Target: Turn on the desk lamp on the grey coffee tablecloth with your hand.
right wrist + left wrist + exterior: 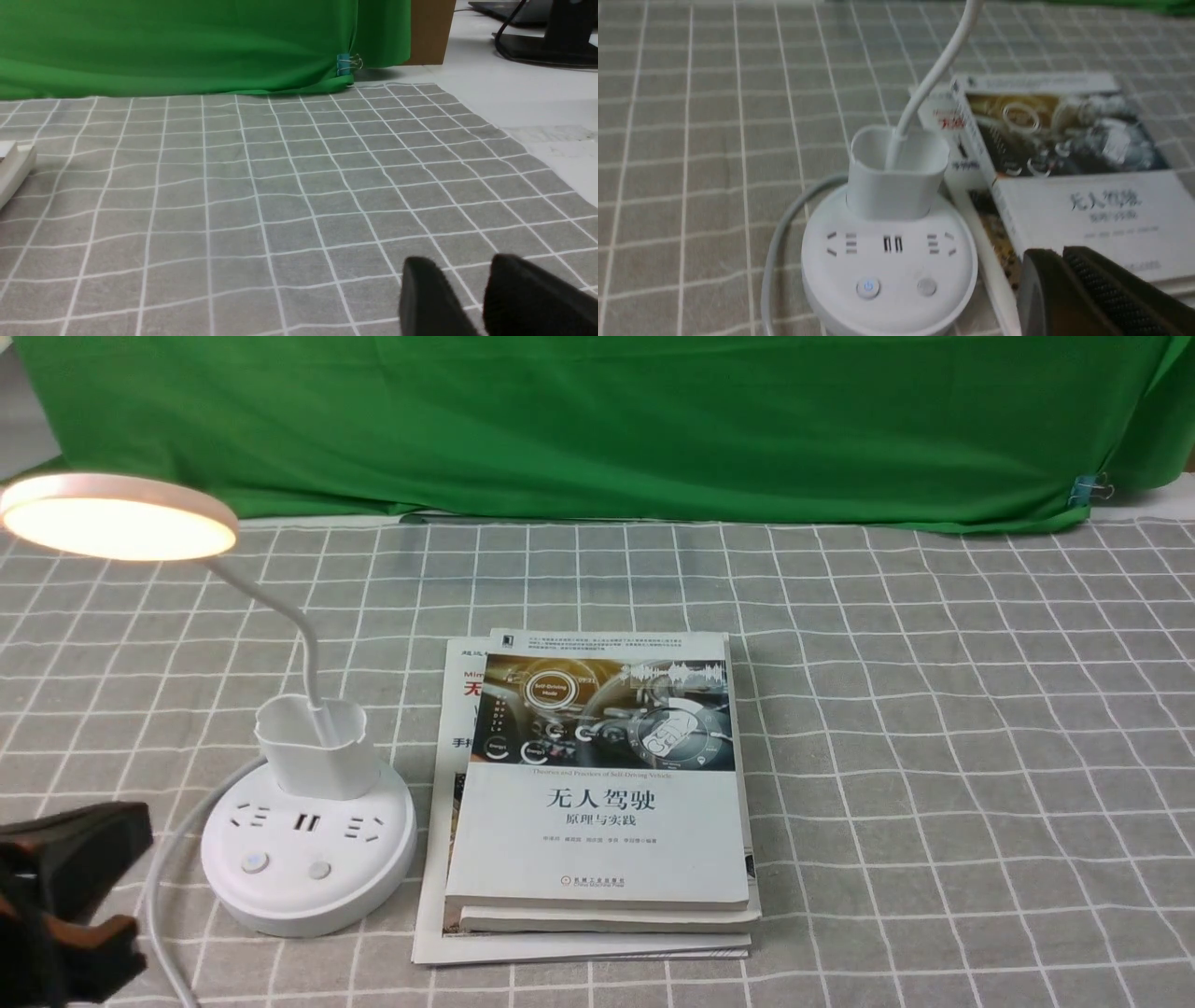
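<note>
The desk lamp point(308, 859) stands at the left on the grey coffee tablecloth point(934, 728). Its disc head point(117, 518) glows warm. Two round buttons sit at the front of the base, and one point(868, 287) shows a small blue light. My hand, the left gripper point(135, 882), hangs well above the table just left of the base without touching it. In the left wrist view the left gripper point(1057, 252) has its black fingers pressed together and empty. The right gripper point(460, 266) hovers over bare cloth with its jaws a little apart and empty. It is out of the front view.
A stack of books point(597, 784) lies just right of the lamp base. The lamp's white cord point(177, 859) curves past my left gripper to the front edge. A green cloth point(597, 420) hangs behind, held by a binder clip point(1088, 488).
</note>
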Tool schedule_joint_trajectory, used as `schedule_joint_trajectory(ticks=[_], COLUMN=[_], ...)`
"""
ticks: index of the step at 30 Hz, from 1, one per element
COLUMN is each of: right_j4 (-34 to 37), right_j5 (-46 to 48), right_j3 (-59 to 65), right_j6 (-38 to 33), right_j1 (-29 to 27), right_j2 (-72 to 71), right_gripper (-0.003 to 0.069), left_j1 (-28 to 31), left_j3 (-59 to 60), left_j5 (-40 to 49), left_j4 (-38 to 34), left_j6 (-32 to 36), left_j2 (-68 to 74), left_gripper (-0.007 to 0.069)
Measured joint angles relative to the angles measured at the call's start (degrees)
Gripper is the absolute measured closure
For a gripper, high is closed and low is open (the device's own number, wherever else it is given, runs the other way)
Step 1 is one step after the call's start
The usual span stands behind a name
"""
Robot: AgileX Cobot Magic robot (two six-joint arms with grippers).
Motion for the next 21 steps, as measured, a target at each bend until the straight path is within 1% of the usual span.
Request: schedule_joint_trajectory(ticks=[4,8,17,21], right_j4=[0.0,0.0,0.0,0.0], right_j5=[0.0,0.0,0.0,0.0], right_j3=[0.0,0.0,0.0,0.0], right_j6=[0.0,0.0,0.0,0.0], right_j1=[0.0,0.0,0.0,0.0], right_j2=[0.0,0.0,0.0,0.0], right_gripper=[0.0414,0.0414,0.0414,0.0414], left_j1=[0.0,0.0,0.0,0.0], left_j3=[0.0,0.0,0.1,1.6], left_j5=[-0.2,-0.3,-0.5,-1.4], left_j4=[0.1,0.1,0.0,-1.5], left_j6=[0.0,0.0,0.0,0.3], left_j2=[-6.7,-9.7,-9.7,-9.7], left_gripper=[0.0606,0.0606,0.0606,0.0606])
